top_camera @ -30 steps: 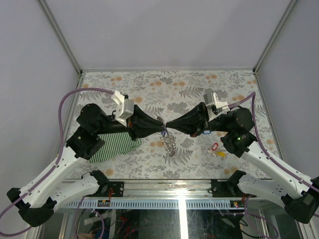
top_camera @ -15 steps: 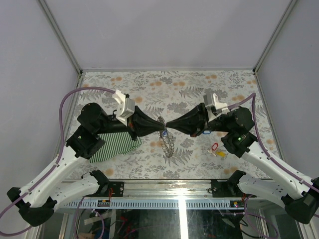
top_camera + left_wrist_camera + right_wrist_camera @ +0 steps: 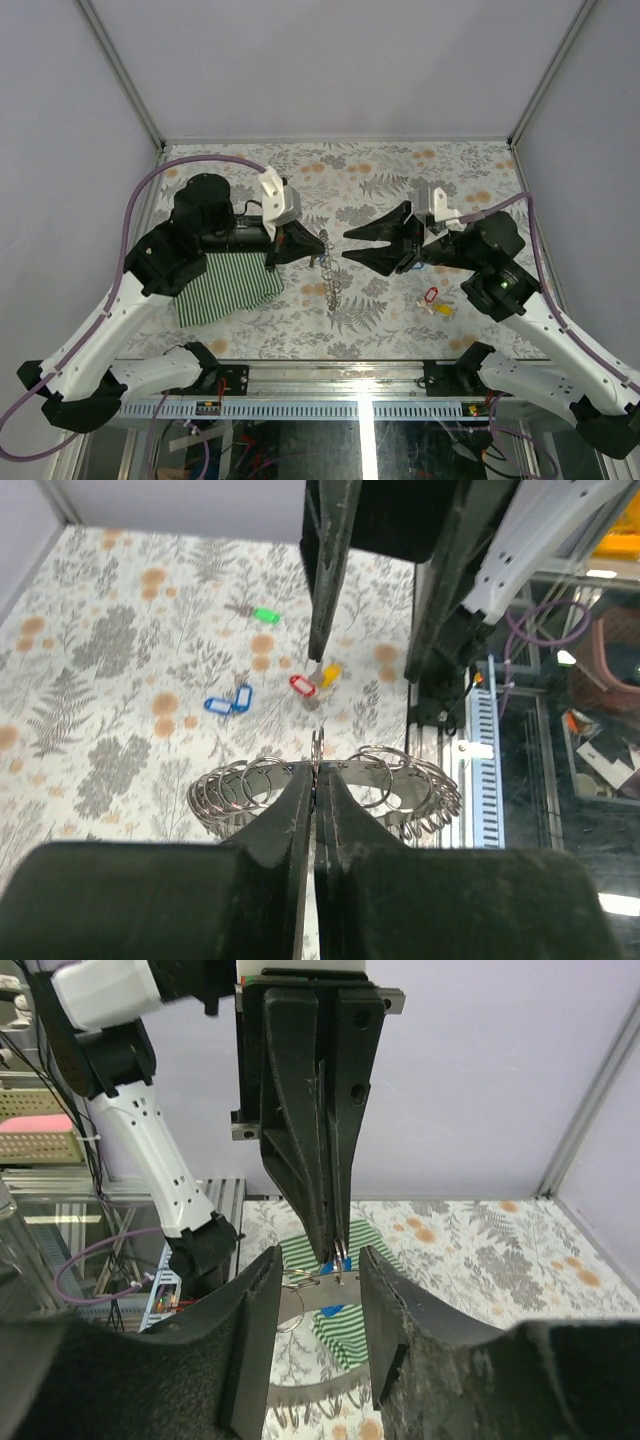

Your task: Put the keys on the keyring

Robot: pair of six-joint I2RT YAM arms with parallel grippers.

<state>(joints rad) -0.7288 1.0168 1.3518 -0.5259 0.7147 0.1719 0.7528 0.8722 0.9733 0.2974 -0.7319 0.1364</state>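
The keyring [image 3: 334,282] hangs as a silvery band fringed with small loops [image 3: 240,790]. My left gripper [image 3: 322,246] is shut on one upright loop at its top [image 3: 316,772]. A blue tag [image 3: 331,1311] shows just behind the band. My right gripper [image 3: 346,246] is open, its jaws standing just right of the band [image 3: 316,1296] without touching it. Loose keys lie on the floral table: red [image 3: 302,685], yellow [image 3: 330,672], blue [image 3: 228,702] and green [image 3: 265,614]. The red key [image 3: 430,295] and the yellow key [image 3: 444,309] lie below the right arm.
A green striped cloth [image 3: 225,280] lies under the left arm, left of the hanging ring. The table [image 3: 350,180] is walled by grey panels, with a metal rail along its near edge [image 3: 330,385].
My right gripper has opened and drawn back to the right, away from the left fingertips. My left gripper has closed on the keyring and its wrist has shifted right and up.
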